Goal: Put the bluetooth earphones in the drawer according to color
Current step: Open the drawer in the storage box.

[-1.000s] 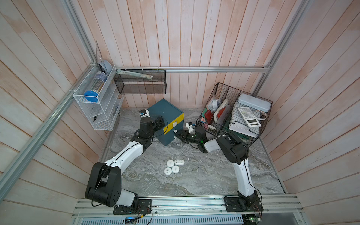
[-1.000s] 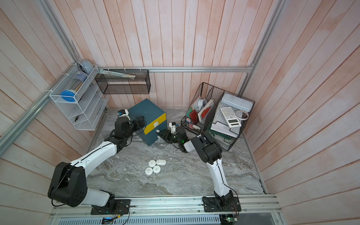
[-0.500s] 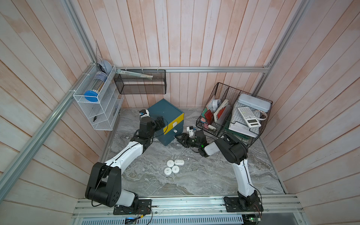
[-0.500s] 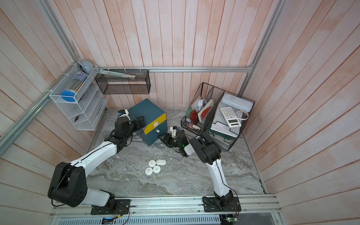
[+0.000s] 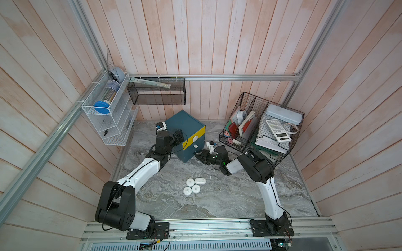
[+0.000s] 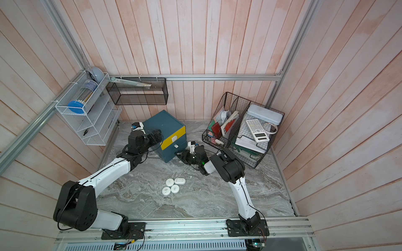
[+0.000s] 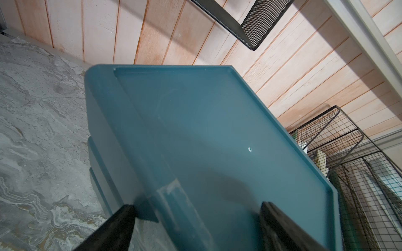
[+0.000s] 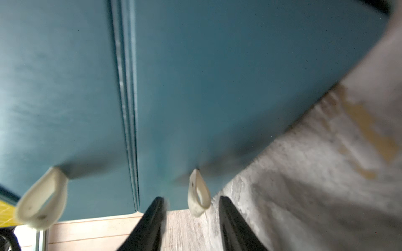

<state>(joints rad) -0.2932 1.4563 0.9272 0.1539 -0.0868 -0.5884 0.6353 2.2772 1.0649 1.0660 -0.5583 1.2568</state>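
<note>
Right hand (image 5: pixel 198 157) nearer drawer (image 5: pixel 185 126); drawer shut.

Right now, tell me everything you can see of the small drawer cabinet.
The drawer cabinet is a dark teal, smooth plastic box with three shut drawers: a yellow top front, two teal below, each with a white tab handle. It stands upright, turned corner-on, on the marbled tabletop near the back wall. The left gripper straddles its top edge, open; the right gripper brackets the lowest handle without pinching it.
</note>
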